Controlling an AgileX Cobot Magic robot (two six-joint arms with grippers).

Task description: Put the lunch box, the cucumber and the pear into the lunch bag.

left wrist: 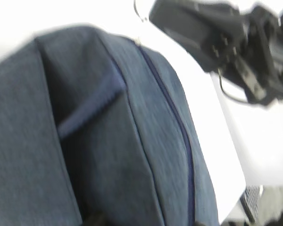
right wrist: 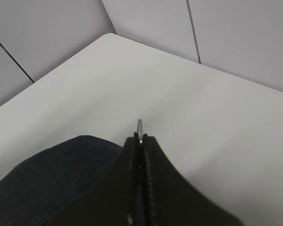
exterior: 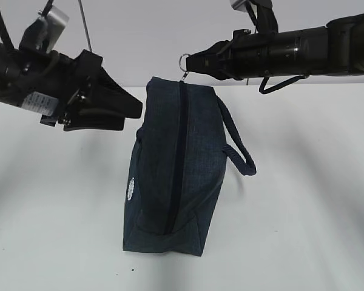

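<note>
The dark navy lunch bag point(exterior: 170, 176) stands upright on the white table point(exterior: 303, 200), held up by its ring, its zipper point(exterior: 179, 157) running up and down and looking closed. My right gripper point(exterior: 189, 63) is shut on the round metal ring pull point(exterior: 185, 61) at the bag's top end. The ring's edge sticks out between the fingertips in the right wrist view point(right wrist: 140, 126). My left gripper point(exterior: 132, 120) hovers just left of the bag's top left corner, jaws apart and empty. The bag fills the blurred left wrist view point(left wrist: 108, 141). The lunch box, cucumber and pear are out of view.
The padded loop handle point(exterior: 239, 145) sticks out on the bag's right side. The right arm point(left wrist: 226, 42) shows at the top right of the left wrist view. A pale wall stands behind the table's far edge point(right wrist: 179, 56).
</note>
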